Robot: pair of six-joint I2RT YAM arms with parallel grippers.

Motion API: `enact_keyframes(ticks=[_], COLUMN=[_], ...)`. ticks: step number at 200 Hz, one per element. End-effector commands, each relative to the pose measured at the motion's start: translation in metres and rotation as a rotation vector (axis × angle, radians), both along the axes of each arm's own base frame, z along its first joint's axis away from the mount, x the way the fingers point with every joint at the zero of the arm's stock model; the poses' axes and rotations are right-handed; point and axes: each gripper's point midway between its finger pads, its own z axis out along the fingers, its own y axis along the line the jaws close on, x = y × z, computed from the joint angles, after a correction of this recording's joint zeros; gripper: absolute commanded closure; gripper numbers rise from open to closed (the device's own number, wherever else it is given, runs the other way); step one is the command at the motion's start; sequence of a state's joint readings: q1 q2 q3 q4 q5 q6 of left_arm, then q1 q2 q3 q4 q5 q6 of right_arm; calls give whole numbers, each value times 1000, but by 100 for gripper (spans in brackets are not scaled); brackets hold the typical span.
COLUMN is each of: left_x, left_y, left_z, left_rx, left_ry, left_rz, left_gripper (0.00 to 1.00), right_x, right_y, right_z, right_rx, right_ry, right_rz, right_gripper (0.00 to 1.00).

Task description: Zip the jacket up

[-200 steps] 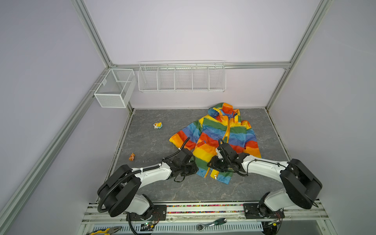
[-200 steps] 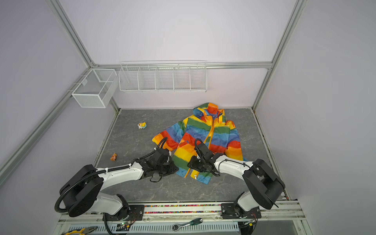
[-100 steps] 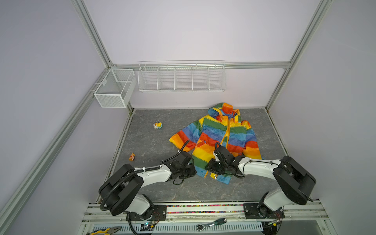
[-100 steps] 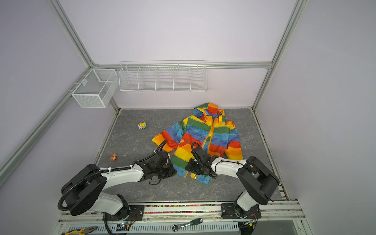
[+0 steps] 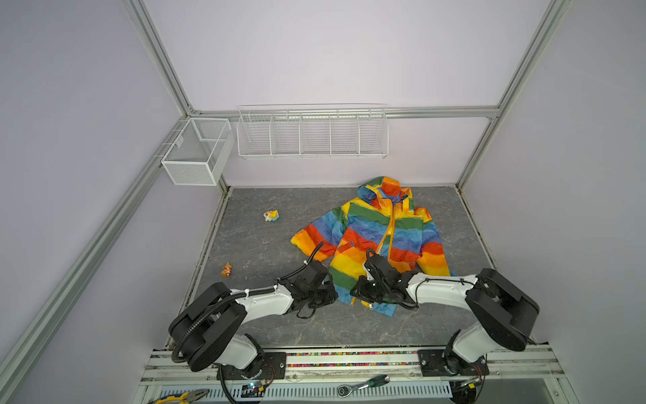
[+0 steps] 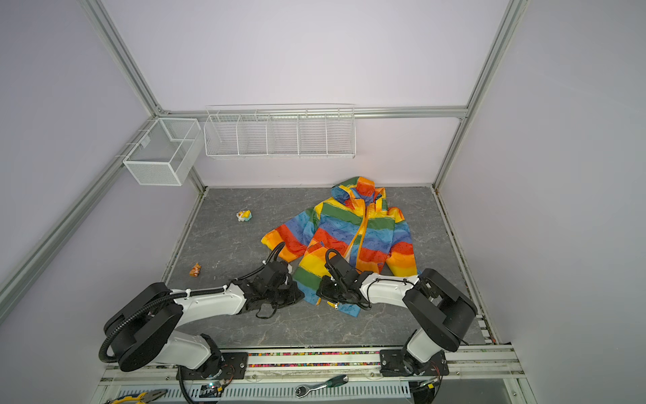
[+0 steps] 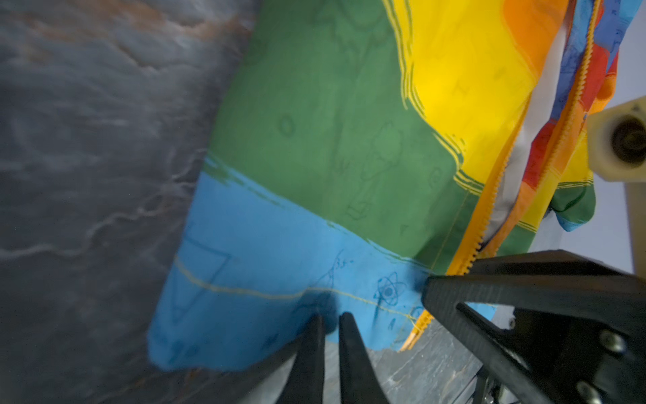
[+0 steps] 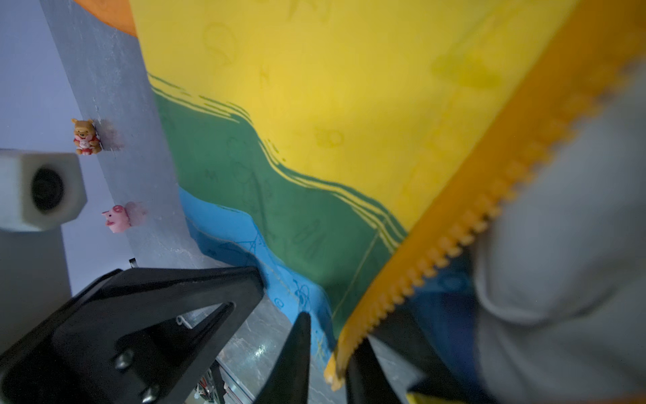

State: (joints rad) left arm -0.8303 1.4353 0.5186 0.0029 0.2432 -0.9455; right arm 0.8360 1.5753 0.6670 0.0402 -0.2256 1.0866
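The rainbow-striped jacket (image 5: pixel 384 227) (image 6: pixel 356 227) lies flat at the right of the table, hood toward the back wall. Its orange zipper (image 7: pixel 489 217) (image 8: pixel 472 210) gapes along the lower front, showing pale lining. Both grippers meet at the near hem. My left gripper (image 5: pixel 334 297) (image 6: pixel 301 297) (image 7: pixel 330 316) is slightly open with its tips at the blue hem strip. Just beside it, my right gripper (image 5: pixel 354 293) (image 6: pixel 320 293) (image 8: pixel 330 332) is closing on the bottom end of the zipper tape and the blue hem corner.
Three small toy figures stand left of the jacket: one (image 5: pixel 271 215) toward the back, an orange one (image 5: pixel 227 269) nearer, and a pink pig. White wire baskets (image 5: pixel 195 154) (image 5: pixel 311 133) hang on the left and back walls. A ratchet (image 5: pixel 363 383) and pliers (image 5: pixel 181 397) lie on the front rail.
My right gripper has slid left and toward the front to the hem corner, and its jaws are closing onto the zipper end. The left gripper has stayed at the hem.
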Motion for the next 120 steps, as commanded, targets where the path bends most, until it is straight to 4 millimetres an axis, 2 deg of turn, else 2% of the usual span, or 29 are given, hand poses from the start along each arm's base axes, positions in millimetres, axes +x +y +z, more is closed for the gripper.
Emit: enact_keyframes(ticks=[1, 21, 38, 73, 120], left_x=[-2, -6, -13, -21, -11], left_y=[2, 2, 2, -5, -12], left_z=[13, 32, 46, 53, 56], left_rx=[-20, -69, -124, -316, -439], left_ry=[1, 7, 32, 98, 94], left_rz=[16, 32, 46, 121, 194], left_gripper=[73, 49, 40, 37, 37], right_x=[-3, -1, 2, 8, 14], right_y=[-2, -1, 2, 10, 18], right_z=[-4, 4, 11, 24, 29], right_rx=[-10, -10, -9, 50, 164], right_ry=[11, 0, -12, -4, 45], right_rz=[-12, -3, 9, 9, -31], right_gripper=[86, 93, 93, 93, 93])
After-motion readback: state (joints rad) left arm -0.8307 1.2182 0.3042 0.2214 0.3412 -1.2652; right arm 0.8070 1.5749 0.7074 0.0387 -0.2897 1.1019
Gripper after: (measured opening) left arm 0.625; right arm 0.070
